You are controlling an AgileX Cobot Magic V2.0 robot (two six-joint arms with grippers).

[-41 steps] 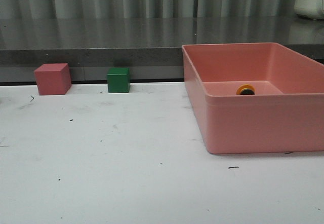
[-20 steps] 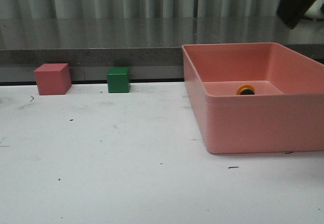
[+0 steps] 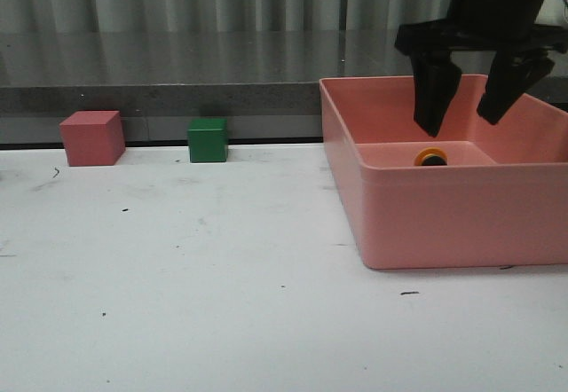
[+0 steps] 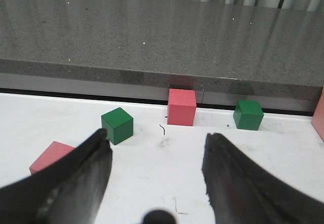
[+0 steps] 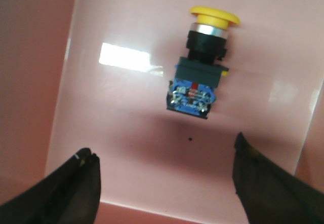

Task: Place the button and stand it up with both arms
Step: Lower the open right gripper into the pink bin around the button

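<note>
Directly beneath open right pincer (image 3: 464, 117), button (image 3: 431, 156) lying sideways

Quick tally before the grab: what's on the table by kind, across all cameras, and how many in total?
pink cubes: 2
green cubes: 2
button: 1
bin: 1
Total: 6
</note>
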